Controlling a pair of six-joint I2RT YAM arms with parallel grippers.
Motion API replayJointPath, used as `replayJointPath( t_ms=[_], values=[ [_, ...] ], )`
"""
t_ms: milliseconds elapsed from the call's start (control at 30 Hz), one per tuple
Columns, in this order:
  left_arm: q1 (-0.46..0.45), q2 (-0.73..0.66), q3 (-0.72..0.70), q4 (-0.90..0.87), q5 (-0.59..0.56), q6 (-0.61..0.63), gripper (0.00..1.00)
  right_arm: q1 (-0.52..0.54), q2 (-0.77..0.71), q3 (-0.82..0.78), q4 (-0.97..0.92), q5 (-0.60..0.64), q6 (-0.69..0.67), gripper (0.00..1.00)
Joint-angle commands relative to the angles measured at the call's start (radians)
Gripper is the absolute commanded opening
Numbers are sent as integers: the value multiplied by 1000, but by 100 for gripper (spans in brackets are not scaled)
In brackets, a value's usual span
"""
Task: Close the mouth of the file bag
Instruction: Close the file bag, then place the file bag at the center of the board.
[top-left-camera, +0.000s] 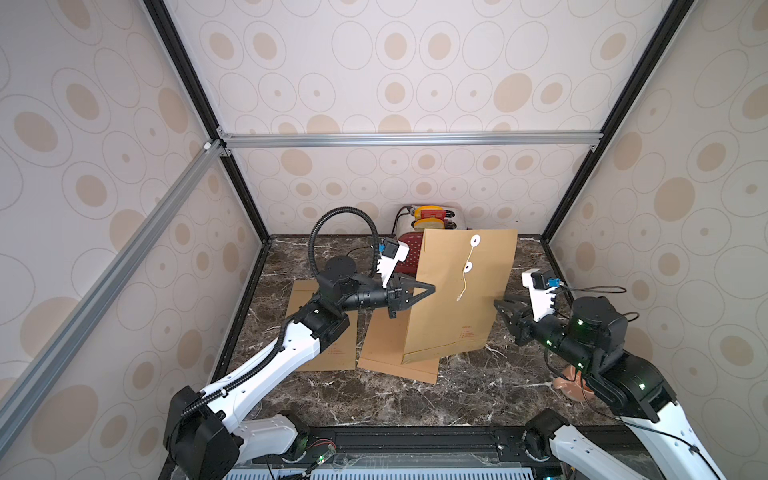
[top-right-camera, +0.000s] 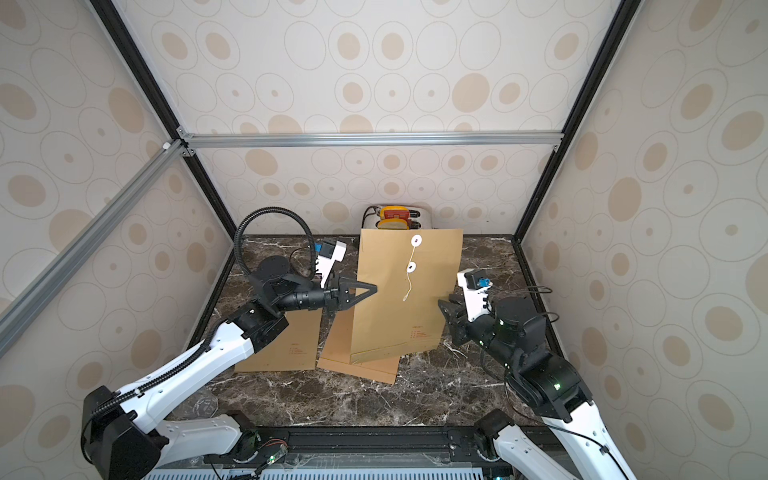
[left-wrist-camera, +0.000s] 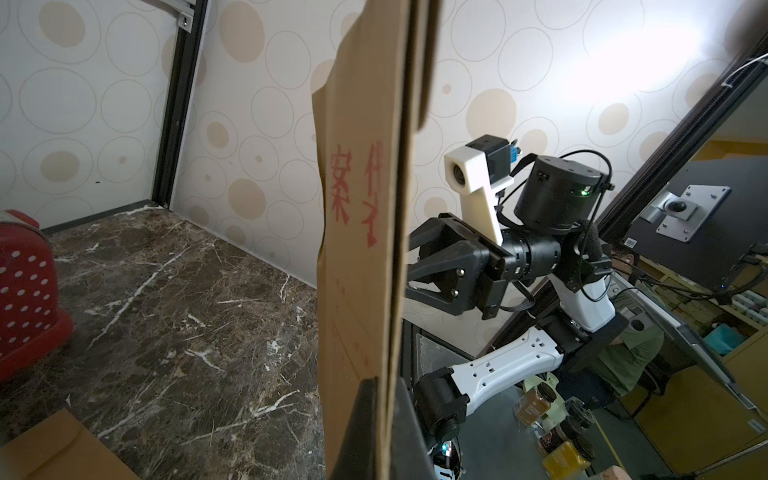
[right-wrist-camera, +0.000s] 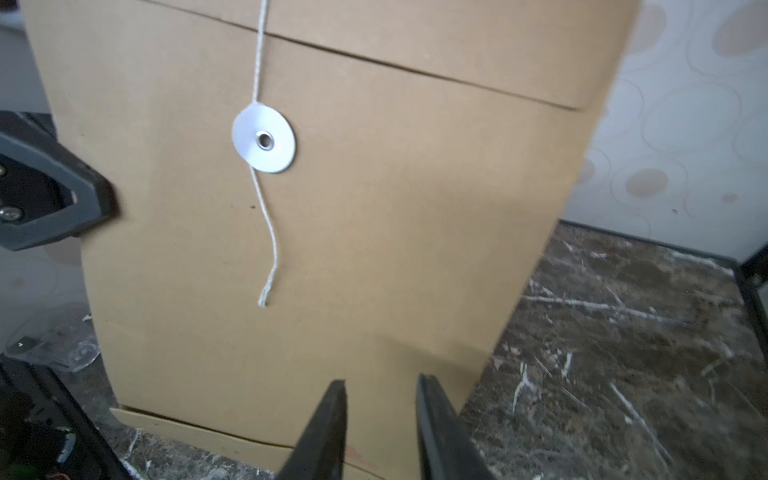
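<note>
A brown paper file bag (top-left-camera: 457, 316) is held upright above the marble table in both top views, its flap folded down over the front. A white string (right-wrist-camera: 266, 232) runs from the upper white disc (top-left-camera: 475, 240) past the lower disc (right-wrist-camera: 264, 143) and hangs with its end loose. My left gripper (top-left-camera: 432, 287) is shut on the bag's left edge; in the left wrist view the bag (left-wrist-camera: 361, 249) shows edge-on between the jaws (left-wrist-camera: 384, 415). My right gripper (top-left-camera: 500, 305) is open just off the bag's right edge, and in the right wrist view (right-wrist-camera: 380, 386) nothing lies between its fingers.
Two more brown bags lie flat on the table (top-left-camera: 457, 399), one at the left (top-left-camera: 332, 349) and one under the held bag (top-left-camera: 386, 353). A red dotted basket (top-left-camera: 411, 253) and a toaster-like appliance (top-left-camera: 432, 216) stand at the back wall. A pinkish object (top-left-camera: 569, 384) sits below the right arm.
</note>
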Motion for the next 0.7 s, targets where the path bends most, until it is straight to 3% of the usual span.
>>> replayJointPath(
  t_ms=[0,200,467,667],
  values=[
    [-11,57,51,37,-13,-100,0,-85,4,-14,-105,4,-29,45],
    [-23,159,84,-122,-157,-173,0,-292,40,-8,-155,-158,-58,58],
    [-87,345,20,-8,-264,-311,0,-579,186,-27,-186,-407,-43,62],
    [-119,469,-16,101,-310,-409,0,-604,183,-113,-131,-380,7,64]
  ],
)
